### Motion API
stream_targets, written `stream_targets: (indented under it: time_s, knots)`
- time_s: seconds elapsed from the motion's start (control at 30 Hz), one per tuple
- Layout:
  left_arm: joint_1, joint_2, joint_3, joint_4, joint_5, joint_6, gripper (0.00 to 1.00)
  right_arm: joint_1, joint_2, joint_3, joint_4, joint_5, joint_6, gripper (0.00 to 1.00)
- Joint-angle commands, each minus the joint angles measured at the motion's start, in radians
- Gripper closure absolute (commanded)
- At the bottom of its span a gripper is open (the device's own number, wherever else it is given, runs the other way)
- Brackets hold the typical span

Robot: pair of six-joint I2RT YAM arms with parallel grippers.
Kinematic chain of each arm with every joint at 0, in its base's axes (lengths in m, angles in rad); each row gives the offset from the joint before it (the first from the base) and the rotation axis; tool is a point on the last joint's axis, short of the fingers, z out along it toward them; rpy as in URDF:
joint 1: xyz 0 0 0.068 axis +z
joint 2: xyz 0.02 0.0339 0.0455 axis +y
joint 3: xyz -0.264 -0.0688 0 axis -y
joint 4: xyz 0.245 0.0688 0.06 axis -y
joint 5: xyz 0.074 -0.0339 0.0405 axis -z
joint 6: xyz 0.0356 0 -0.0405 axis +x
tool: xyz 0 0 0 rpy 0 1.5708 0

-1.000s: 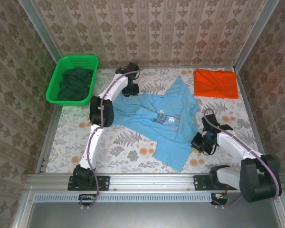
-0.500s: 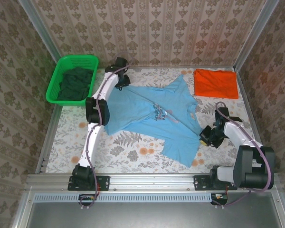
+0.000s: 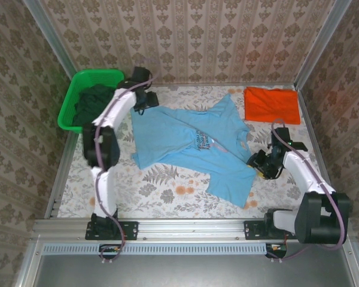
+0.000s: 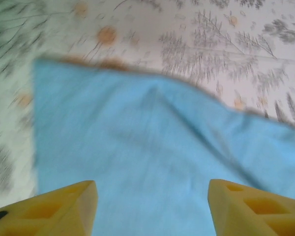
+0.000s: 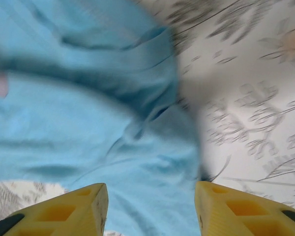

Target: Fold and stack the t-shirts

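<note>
A light blue t-shirt [image 3: 185, 140] with a small dark-and-white chest print [image 3: 202, 140] lies spread out and wrinkled on the middle of the table. Folded flat at the back right is an orange-red t-shirt [image 3: 272, 104]. My left gripper [image 3: 143, 103] hovers over the blue shirt's back left corner, beside the basket. In the left wrist view my left gripper [image 4: 152, 206] is open, with blue cloth [image 4: 147, 147] lying under it. My right gripper [image 3: 257, 161] is at the shirt's right edge. In the right wrist view my right gripper [image 5: 151, 206] is open above rumpled blue cloth [image 5: 113, 128].
A green plastic basket [image 3: 72, 101] holding dark green clothes [image 3: 94, 103] stands at the back left. The table has a floral cover [image 3: 161, 185] and is bounded by metal rails and patterned walls. Bare table shows in front of the blue shirt.
Both grippers pulled the blue shirt out wider, the left toward the back left and the right toward the back right. Both have now opened and let go of the cloth.
</note>
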Motion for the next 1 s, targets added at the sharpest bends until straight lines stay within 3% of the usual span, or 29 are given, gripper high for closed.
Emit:
stream_targets:
  time_s: [0.0,0.13,0.23,0.57,0.77,0.97]
  knots:
    - [-0.005,-0.216,-0.293,0.013,0.039,-0.021,0.41,0.120,-0.044,0.003,-0.008,-0.032,0.035,0.51]
    - [0.002,-0.411,-0.627,0.031,0.120,-0.016,0.43,0.298,0.002,0.000,0.027,-0.069,0.073,0.56]
    - [-0.006,-0.493,-0.770,0.045,0.205,-0.005,0.38,0.411,0.044,0.016,0.023,-0.069,0.073,0.61]
    - [-0.038,-0.544,-1.002,0.134,0.216,-0.127,0.42,0.606,0.137,0.010,0.114,-0.072,0.107,0.59]
    - [-0.063,-0.476,-1.010,0.186,0.176,-0.149,0.51,0.661,0.170,0.031,0.133,-0.041,0.107,0.59]
    - [-0.063,-0.405,-0.967,0.207,0.125,-0.141,0.82,0.703,0.237,0.051,0.147,-0.043,0.098,0.54]
